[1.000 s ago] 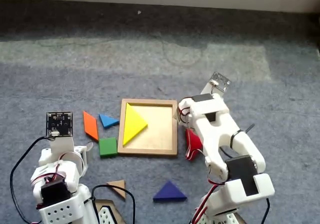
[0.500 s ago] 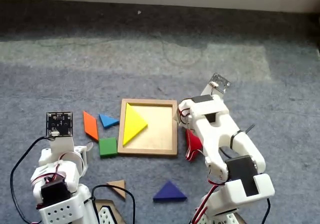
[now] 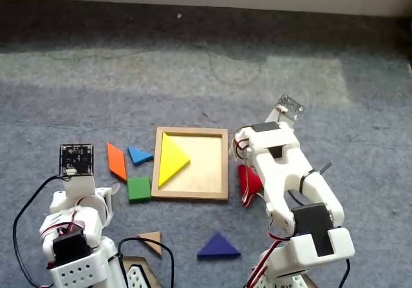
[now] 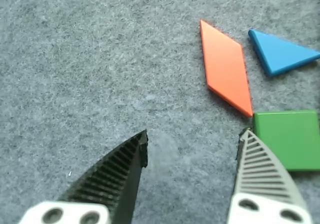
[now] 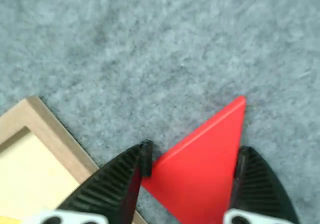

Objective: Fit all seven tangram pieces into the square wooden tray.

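The square wooden tray (image 3: 190, 194) lies mid-table with a yellow triangle (image 3: 170, 159) in its left half. Just right of the tray lies the red triangle (image 3: 251, 180), and my right gripper (image 5: 192, 161) is closing on this red triangle (image 5: 200, 164), one finger on each side. The tray's corner (image 5: 45, 124) is close by. My left gripper (image 4: 192, 144) is open over bare carpet beside the green square (image 4: 292, 139), orange parallelogram (image 4: 227, 73) and small blue triangle (image 4: 280, 53). A tan triangle (image 3: 152, 240) and a dark blue triangle (image 3: 219, 246) lie nearer the arm bases.
Grey carpet covers the table, with wide free room beyond the tray. Cables loop around the left arm's base (image 3: 71, 249). The right arm (image 3: 290, 185) stretches along the tray's right side.
The right arm has shifted slightly to the right, away from the tray's edge, with the red triangle between its fingers. The left arm has not moved.
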Action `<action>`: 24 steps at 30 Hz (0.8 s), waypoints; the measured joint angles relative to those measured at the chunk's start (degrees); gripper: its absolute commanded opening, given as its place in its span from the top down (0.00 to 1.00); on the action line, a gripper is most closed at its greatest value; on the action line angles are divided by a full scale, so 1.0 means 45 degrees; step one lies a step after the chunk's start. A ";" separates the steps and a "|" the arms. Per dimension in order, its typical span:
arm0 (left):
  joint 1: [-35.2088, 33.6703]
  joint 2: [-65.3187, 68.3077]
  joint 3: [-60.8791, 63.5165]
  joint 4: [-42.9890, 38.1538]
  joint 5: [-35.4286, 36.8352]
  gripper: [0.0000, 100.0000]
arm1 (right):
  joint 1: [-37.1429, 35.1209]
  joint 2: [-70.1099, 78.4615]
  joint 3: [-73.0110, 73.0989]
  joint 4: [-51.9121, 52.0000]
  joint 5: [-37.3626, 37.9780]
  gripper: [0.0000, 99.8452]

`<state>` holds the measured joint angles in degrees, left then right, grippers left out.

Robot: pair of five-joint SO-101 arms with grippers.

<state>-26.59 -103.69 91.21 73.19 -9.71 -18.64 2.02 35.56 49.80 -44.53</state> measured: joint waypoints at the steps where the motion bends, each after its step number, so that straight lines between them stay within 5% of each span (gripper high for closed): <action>1: 0.0000 0.0000 0.0000 0.0000 0.0000 0.71 | 0.0000 0.0000 0.0000 0.0000 0.0000 0.78; 18: 0.0000 0.0000 0.0000 0.0000 0.0000 0.71 | -0.0059 -0.3341 0.0684 0.1309 0.1758 0.77; 24: 0.0000 0.0000 0.0000 0.0000 0.0000 0.71 | -0.0938 -0.3360 0.1485 0.1309 0.2051 0.61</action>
<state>-26.59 -103.69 91.21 73.19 -9.71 -22.86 -13.10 42.24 55.69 -35.30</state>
